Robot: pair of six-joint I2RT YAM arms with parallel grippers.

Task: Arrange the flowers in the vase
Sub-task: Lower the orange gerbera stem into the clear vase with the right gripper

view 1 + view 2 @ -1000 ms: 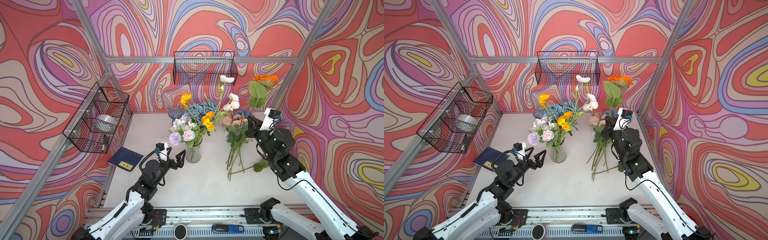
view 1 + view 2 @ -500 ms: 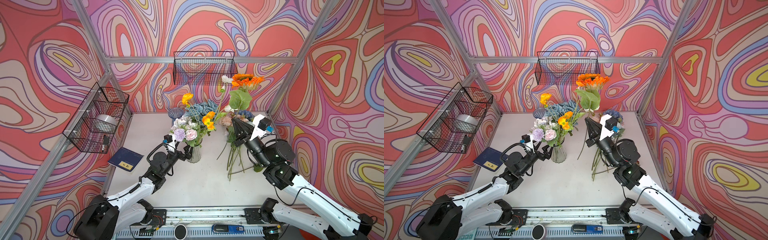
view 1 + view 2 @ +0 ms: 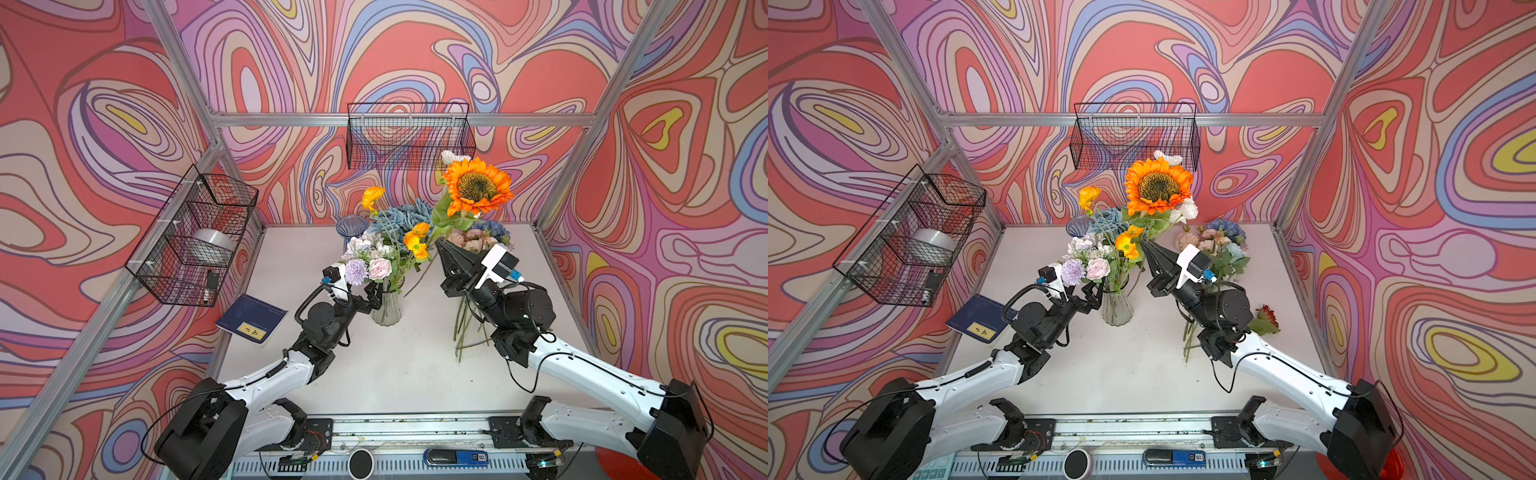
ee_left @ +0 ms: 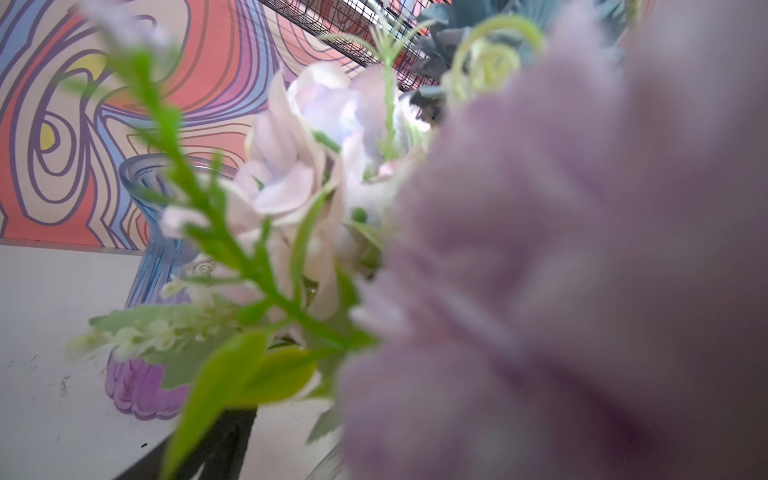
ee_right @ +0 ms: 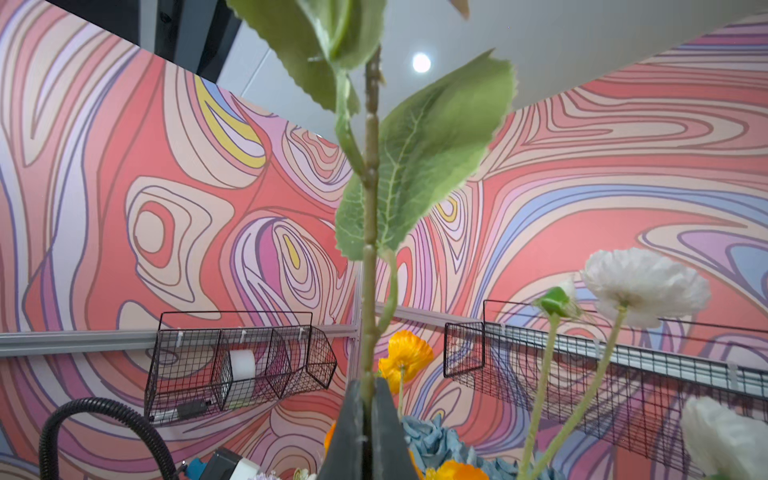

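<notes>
1. Both top views, compared with a second ago: the right arm (image 3: 582, 365) has swung in toward the middle. The sunflower (image 3: 477, 187) now faces the camera in front of the back-wall basket (image 3: 409, 141), instead of sitting edge-on off to the right. The right fingers (image 3: 451, 257) are pinched shut on its stem.
2. The left arm (image 3: 270, 374) has stretched forward too. The left fingers (image 3: 376, 297), spread wide and holding nothing, are now just beside the clear vase (image 3: 386, 311).
3. Containers: the clear vase holds a lilac pompom (image 3: 356, 271), a pink peony (image 3: 380, 268), orange poppies (image 3: 415, 245) and some blue blooms. A blue vase (image 3: 350, 226) stands behind it. The side-wall basket (image 3: 178, 282) holds a silver roll (image 3: 212, 243).
4. The rest of the flowers (image 3: 473, 243) lie piled on the surface (image 3: 395, 374), partly behind the right arm. I can't tell if the sunflower's lower stem reaches the vase mouth.
5. Left wrist: basically one big blurry lilac pompom (image 4: 582, 291), with the blue vase (image 4: 141, 266) behind the leaves. Only one finger shows, at the bottom under the leaves.
6. Right wrist: the right fingers (image 5: 351, 432) are clamped on the sunflower (image 5: 370, 270) stem, and its head is cut off up top. A white poppy (image 5: 644, 286) stands beside it.
</notes>
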